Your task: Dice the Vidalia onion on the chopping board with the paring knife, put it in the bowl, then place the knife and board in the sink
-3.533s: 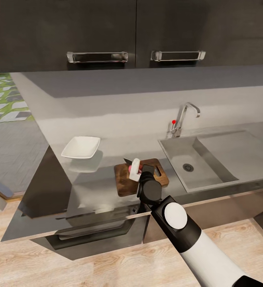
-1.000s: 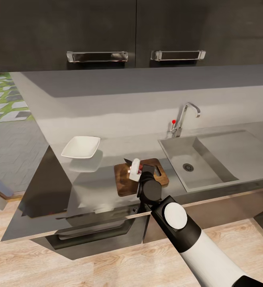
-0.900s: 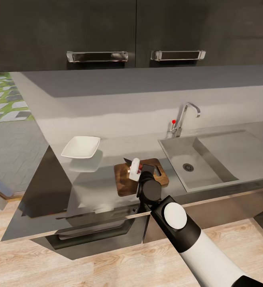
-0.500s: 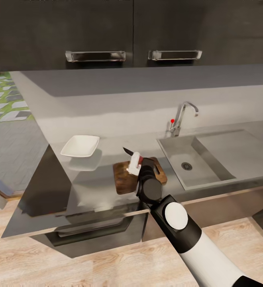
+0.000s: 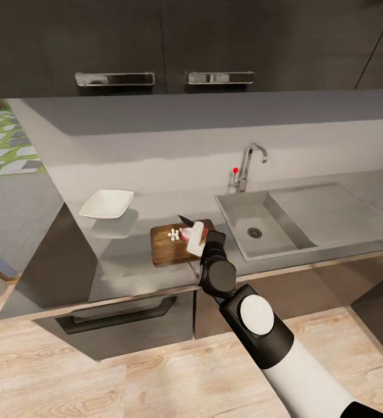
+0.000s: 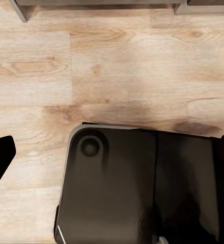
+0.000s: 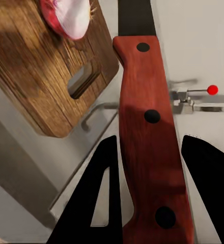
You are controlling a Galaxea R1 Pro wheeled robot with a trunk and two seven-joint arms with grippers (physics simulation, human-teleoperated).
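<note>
Over the board point(image 5: 171, 249), I am gripping the knife point(image 7: 150, 132) in my right gripper point(image 5: 198, 237), dicing the onion point(image 5: 187, 233): white cubes beside a pink remnant. Next, I judge, more cuts, then moving dice to the bowl point(image 5: 106, 204) left of the board.

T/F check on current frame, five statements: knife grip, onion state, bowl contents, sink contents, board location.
1. The right gripper holds the paring knife by its handle. True.
2. The Vidalia onion is whole. False: small white dice lie beside a pinkish remnant on the chopping board.
3. The bowl holds diced onion. False: it looks empty.
4. The sink basin holds no task item. True.
5. The chopping board lies in the sink. False: it is on the countertop, beside the sink.
</note>
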